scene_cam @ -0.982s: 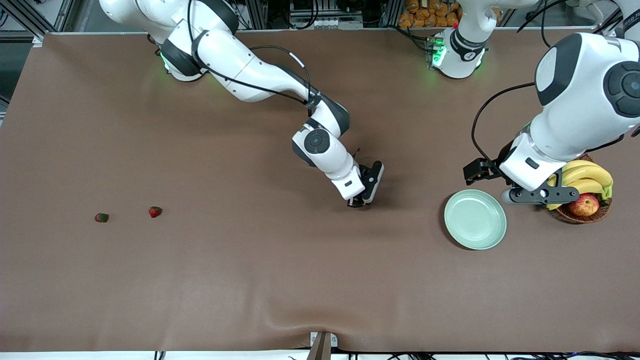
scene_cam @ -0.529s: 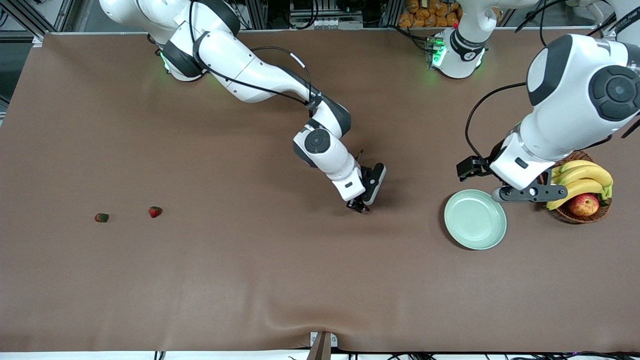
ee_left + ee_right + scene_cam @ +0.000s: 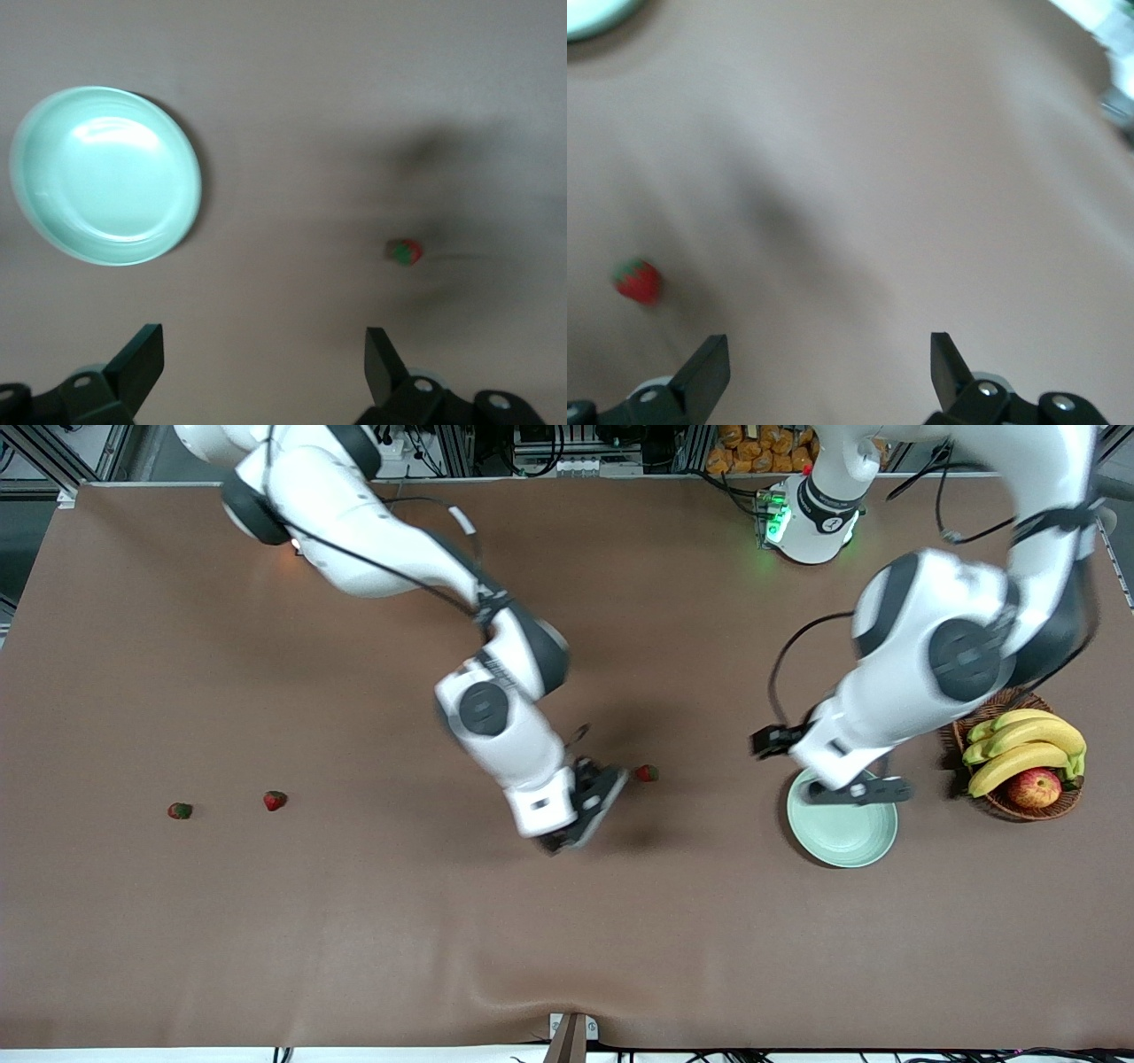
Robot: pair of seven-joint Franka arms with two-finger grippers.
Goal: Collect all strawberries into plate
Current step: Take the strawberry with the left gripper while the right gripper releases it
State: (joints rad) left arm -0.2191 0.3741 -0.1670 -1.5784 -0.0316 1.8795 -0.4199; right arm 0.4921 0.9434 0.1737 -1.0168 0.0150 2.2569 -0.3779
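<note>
The right gripper (image 3: 567,834) is over bare brown table (image 3: 354,921) near the middle, fingers (image 3: 709,363) spread wide and empty. One small red strawberry with a green cap (image 3: 647,773) lies on the table just beside it, toward the round pale mint-green plate (image 3: 842,837). The plate is empty. The left gripper (image 3: 855,790) hangs over the plate's rim, fingers (image 3: 142,354) wide apart, holding nothing. Two more small red strawberries (image 3: 275,801) (image 3: 180,810) lie near each other toward the right arm's end, well apart from the plate. A brown wicker basket (image 3: 1019,804) of bananas and an apple stands beside the plate
</note>
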